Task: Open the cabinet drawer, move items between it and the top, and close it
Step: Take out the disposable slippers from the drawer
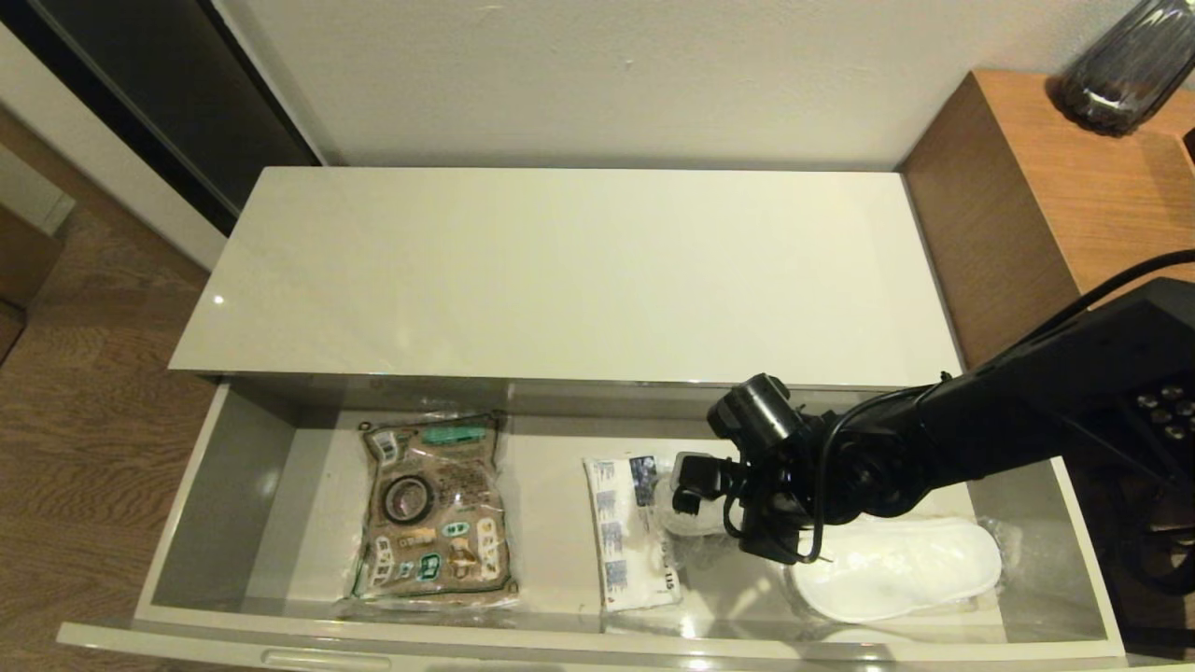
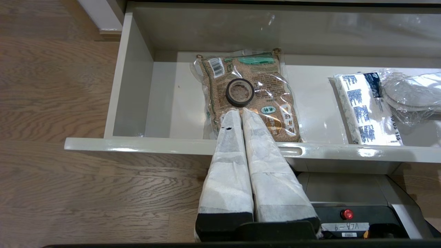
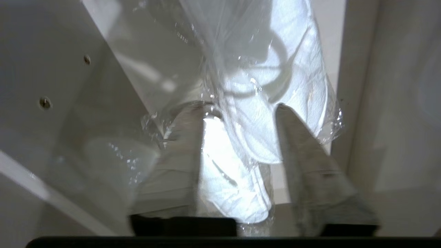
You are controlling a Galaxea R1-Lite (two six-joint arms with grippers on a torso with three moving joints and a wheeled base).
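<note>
The cabinet drawer (image 1: 233, 485) stands pulled out below the bare top (image 1: 560, 271). Inside it, a black tape roll (image 1: 408, 498) rests on the brown patterned pouch (image 1: 434, 555) at the left. The tissue pack (image 1: 625, 541) lies in the middle and the wrapped white slippers (image 1: 896, 565) at the right. My right gripper (image 1: 693, 511) is down in the drawer, open, its fingers either side of the slippers (image 3: 255, 137). My left gripper (image 2: 241, 112) is shut and empty, hovering in front of the drawer, its tips well short of the tape roll (image 2: 240, 92).
A brown wooden side table (image 1: 1055, 205) with a dark vase (image 1: 1130, 65) stands right of the cabinet. Wood floor (image 1: 84, 373) lies to the left. The robot base (image 2: 344, 213) sits just before the drawer front.
</note>
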